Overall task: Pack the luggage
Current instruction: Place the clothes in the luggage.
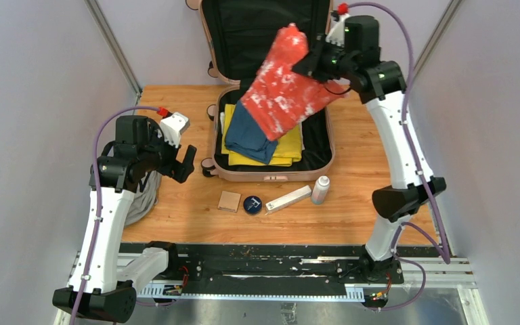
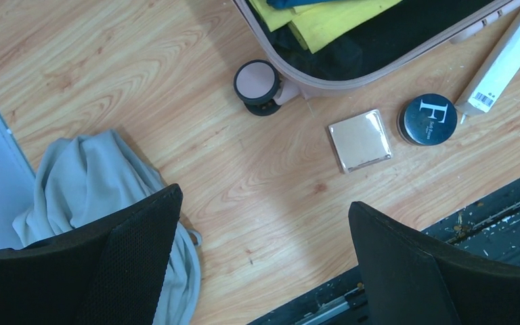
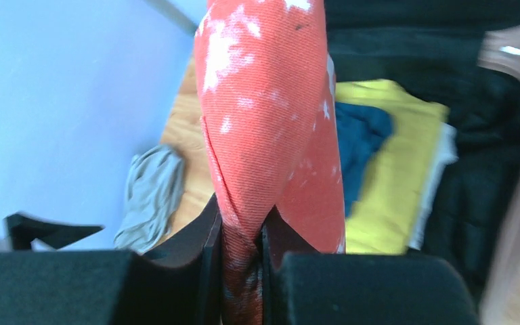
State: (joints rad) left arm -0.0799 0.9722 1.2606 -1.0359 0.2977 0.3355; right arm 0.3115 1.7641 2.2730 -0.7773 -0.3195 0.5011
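1. While the right tool [image 1: 313, 66] pinches a red cloth [image 1: 281, 88] tightly and holds it in the air above the open luggage [image 1: 271, 176], the step in hand looks like bringing one more garment into the case.
2. The luggage lies at the far middle of the bench [image 1: 176, 108]. Its tray is flat and its lid [image 1: 257, 27] stands up at the back. A yellow garment [image 1: 291, 145] and a blue garment [image 1: 254, 135] already lie folded in the tray.
3. The next move, as I judge it, calls for lowering the cloth so its hanging end lands first, then laying the rest over the pile before letting go. Whether that lower end already touches the blue garment, I cannot tell.
4. The left tool [image 1: 183, 162] is spread wide and holds nothing. It hovers over the left part of the bench, near a grey cloth [image 1: 142, 200] bunched at the left edge.
5. The upright lid is close behind the right tool and a wall panel flanks its arm, so the open room lies forward and leftward over the tray. The pink rim bounds the drop zone.
6. A square compact [image 1: 229, 201], round tin [image 1: 252, 204], white box [image 1: 288, 199] and bottle [image 1: 320, 189] sit in a row between the luggage's near rim and the bench's front edge, so low sweeps there risk knocking them.
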